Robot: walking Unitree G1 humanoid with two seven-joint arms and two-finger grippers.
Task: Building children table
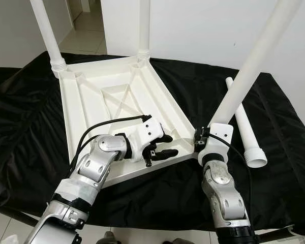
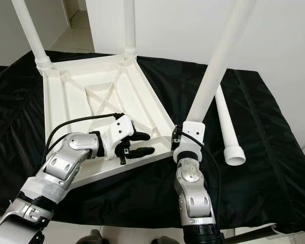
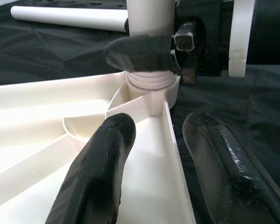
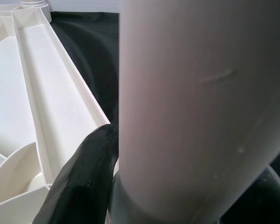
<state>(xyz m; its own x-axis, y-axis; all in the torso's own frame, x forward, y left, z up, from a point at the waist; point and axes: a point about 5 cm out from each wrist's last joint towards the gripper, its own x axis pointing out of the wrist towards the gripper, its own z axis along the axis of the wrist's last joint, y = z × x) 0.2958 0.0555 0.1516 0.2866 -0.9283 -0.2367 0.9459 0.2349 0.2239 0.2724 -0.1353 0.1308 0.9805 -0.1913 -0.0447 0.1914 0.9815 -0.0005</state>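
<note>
Tabletop (image 1: 99, 96), upturned at frame centre, looks light, stiff, slippery plastic; our right gripper (image 1: 202, 141) clenches the third leg (image 1: 246, 71) low by its socket, while our left gripper (image 1: 160, 145), unclenched, rests on the rim.

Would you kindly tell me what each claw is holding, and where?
The right claw grips the table leg near its base. The left claw holds nothing, open over the tabletop.

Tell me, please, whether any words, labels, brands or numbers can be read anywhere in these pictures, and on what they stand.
None: no readable text stands on the upturned white tabletop, the white legs, the black cloth, the left gripper or the right gripper.
</note>
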